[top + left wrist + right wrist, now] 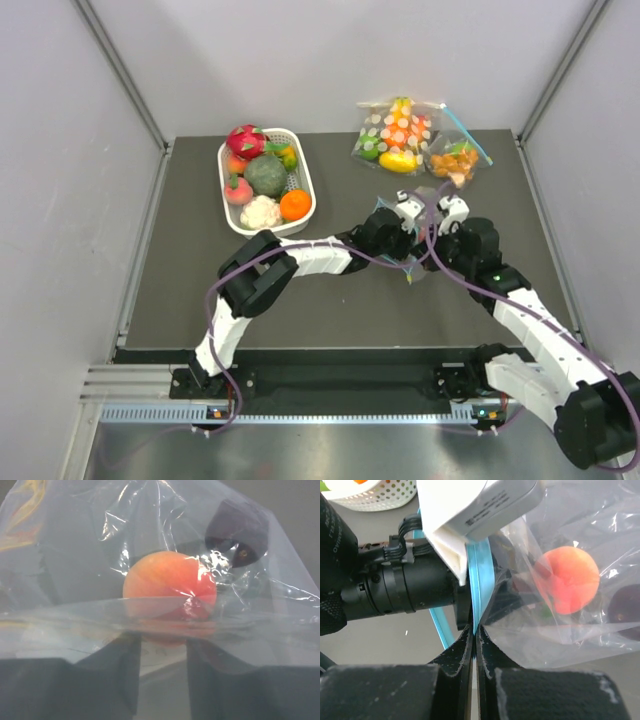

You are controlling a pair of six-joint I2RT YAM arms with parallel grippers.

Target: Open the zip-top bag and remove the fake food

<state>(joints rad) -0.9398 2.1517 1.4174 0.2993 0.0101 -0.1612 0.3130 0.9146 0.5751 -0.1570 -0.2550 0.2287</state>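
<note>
The right fingers (452,660) are clamped together on the teal zip strip (482,580) of the zip-top bag (580,630) at mid-desk; that lip should be held taut. The left fingers (110,680) are closed on the peach (167,592) inside the bag, and should keep their hold on it.

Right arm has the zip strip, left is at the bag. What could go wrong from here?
1. The right gripper pinches only the thin teal zip strip of the zip-top bag; a pull may slip it free.
2. Bag film lies across the left gripper, in front of the peach; its grip may have caught plastic with the fruit.
3. Both grippers crowd together in the top view and could collide.
</note>
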